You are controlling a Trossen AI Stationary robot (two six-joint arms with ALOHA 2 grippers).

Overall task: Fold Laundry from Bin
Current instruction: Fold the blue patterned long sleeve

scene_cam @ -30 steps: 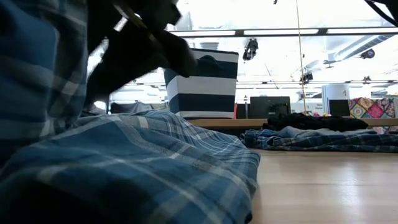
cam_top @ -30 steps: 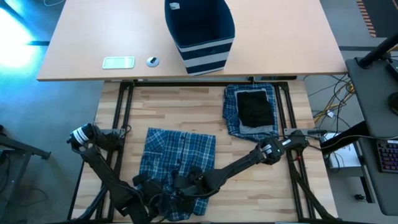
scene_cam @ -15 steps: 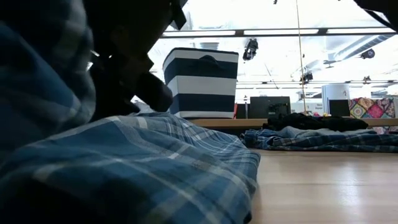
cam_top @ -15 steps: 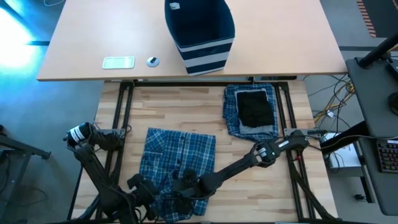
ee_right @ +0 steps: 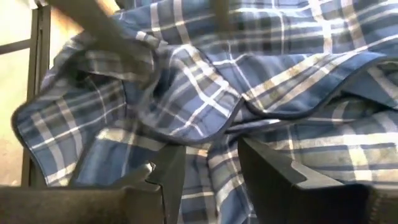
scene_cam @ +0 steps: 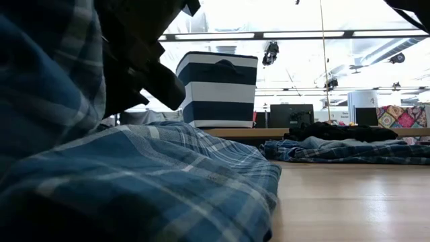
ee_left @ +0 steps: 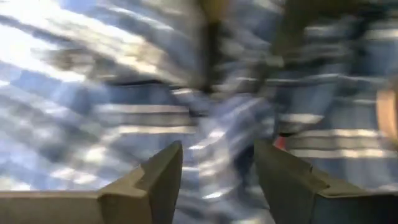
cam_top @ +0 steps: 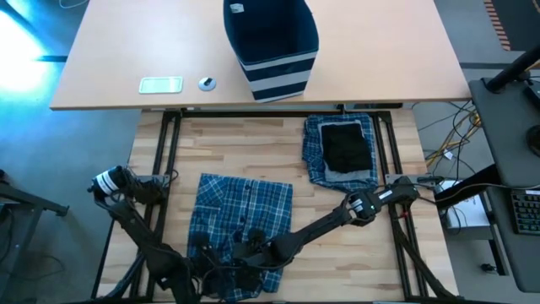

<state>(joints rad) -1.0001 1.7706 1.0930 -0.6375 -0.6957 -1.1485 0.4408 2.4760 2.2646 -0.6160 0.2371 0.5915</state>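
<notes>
A blue-and-white plaid garment (cam_top: pixel 240 215) lies spread on the wooden table, its far part flat. Both grippers are at its rumpled near edge. My left gripper (cam_top: pixel 205 252) stands open over the cloth (ee_left: pixel 143 118), which shows blurred beyond its fingers. My right gripper (cam_top: pixel 251 251) is beside it, toward the table's right, shut on the plaid cloth (ee_right: pixel 186 99). In the low view, plaid cloth (scene_cam: pixel 40 81) stands raised at the left. The navy striped bin (cam_top: pixel 270 42) stands on the far tan table. My right gripper has a bunched part of the plaid garment near its near edge (ee_right: pixel 208 155) between its two fingers. It comes slanting down from the table's right side. One layer or several, I cannot tell. The rest of the garment lies slack on the table.
A folded plaid stack (cam_top: pixel 316 156) with a black piece (cam_top: pixel 346 145) on top lies at the table's far right. A white flat object (cam_top: pixel 160 84) and a small round thing (cam_top: pixel 207 83) lie on the tan table (cam_top: pixel 101 76). Bare wood shows between garment and stack.
My left gripper has swung along the garment's near edge, first toward the table's left, then back toward the right, rolling its wrist. My right gripper has sunk a little. The garment's far part has stayed flat.
</notes>
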